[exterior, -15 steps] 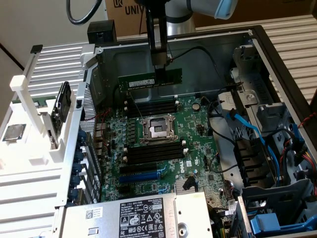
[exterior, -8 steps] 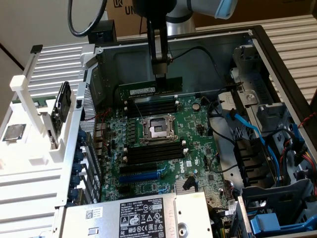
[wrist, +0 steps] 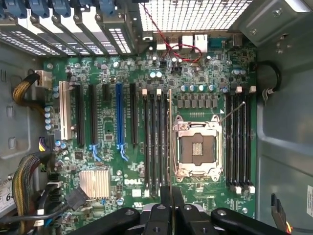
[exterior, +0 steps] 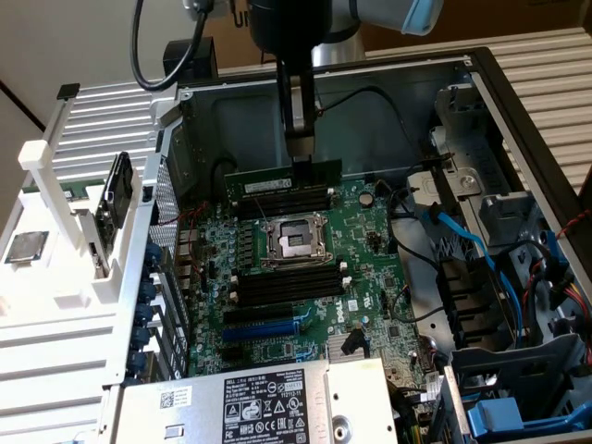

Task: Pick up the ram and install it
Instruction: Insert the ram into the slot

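Power supply (exterior: 268,402) at the near edge of the case, label up. What lies behind it on the motherboard (exterior: 370,277)?

Going back from that edge there is a blue expansion slot (exterior: 264,324), then a near bank of empty black memory slots (exterior: 287,282). Behind those is the open CPU socket (exterior: 294,239), about mid-board, with its metal frame bare. Outside the case, at the exterior view's left, a white rack (exterior: 55,277) carries a small square silver chip (exterior: 25,247).

And the ram?

It is just short of the socket, toward the blue expansion slot. The ram (exterior: 282,178) stands on its long edge, level, high over the near bank of memory slots (exterior: 282,203). In the wrist view the ram (wrist: 169,142) shows edge-on as a thin line running alongside the socket (wrist: 197,147), lined up with the slot nearest it. Its lower edge hangs well above that slot.

What has hold of it?

The gripper (exterior: 302,159) — it hangs straight down from above. Its fingers (wrist: 157,218) are drawn in narrow, pinching the ram's upper edge at the middle of its length. Beyond it stands the case's grey back wall (exterior: 240,120).
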